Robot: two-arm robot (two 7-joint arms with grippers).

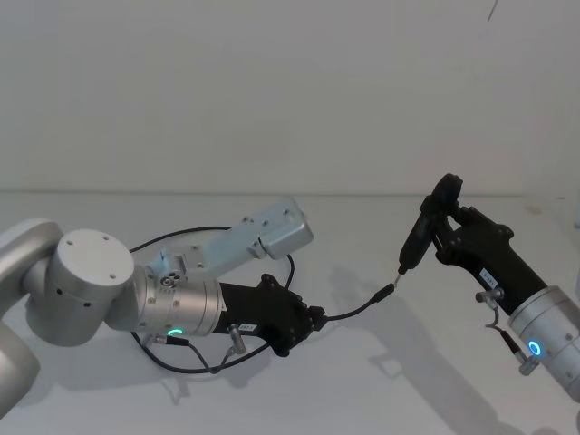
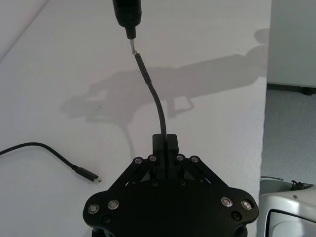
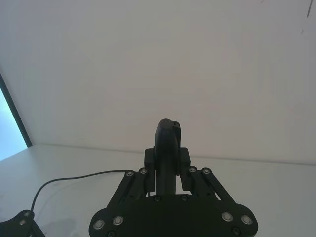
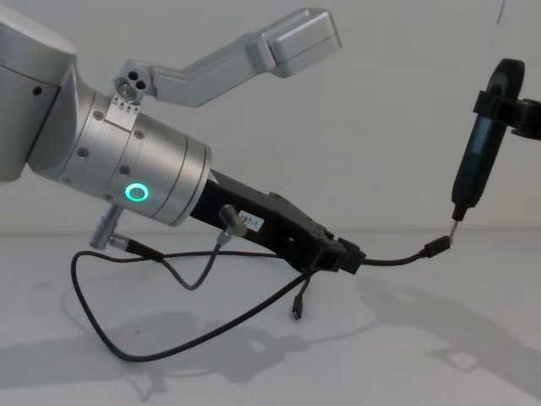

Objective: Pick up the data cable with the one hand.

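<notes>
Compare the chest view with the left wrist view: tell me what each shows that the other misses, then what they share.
Chest view alone: the left arm's silver cylinder with its green ring, the grey wrist lead, and the cable's slack looping down onto the table.

Left wrist view alone: the floor past the table's edge.

Both: the cable's free plug, and the left gripper shut on the data cable, whose near plug rises toward the tip of the black tool that the right gripper holds.

Black data cable (image 1: 353, 311), black left gripper (image 1: 317, 319) under a green-glowing ring (image 4: 135, 193), white worktop (image 1: 381, 381).
</notes>
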